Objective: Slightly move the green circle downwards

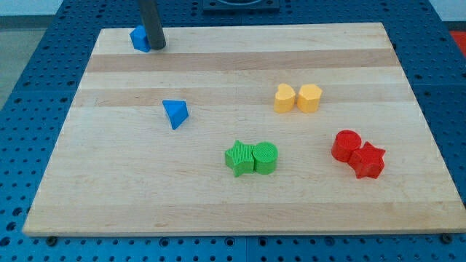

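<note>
Ribbed green circle (pixel 266 156) touching green star (pixel 239 158); wooden board (pixel 218 204). Upright my tip (pixel 157 46) beside blue block (pixel 140 38); no claw fitted.

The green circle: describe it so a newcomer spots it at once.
On the wooden board, look just below centre for the only green pair. The green circle is the view's right one, touching the green star; it is round, not pointed.

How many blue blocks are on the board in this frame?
2. One blue block sits at the board's top left, touching my tip; rod may hide part. The blue triangle lies left of centre.
</note>
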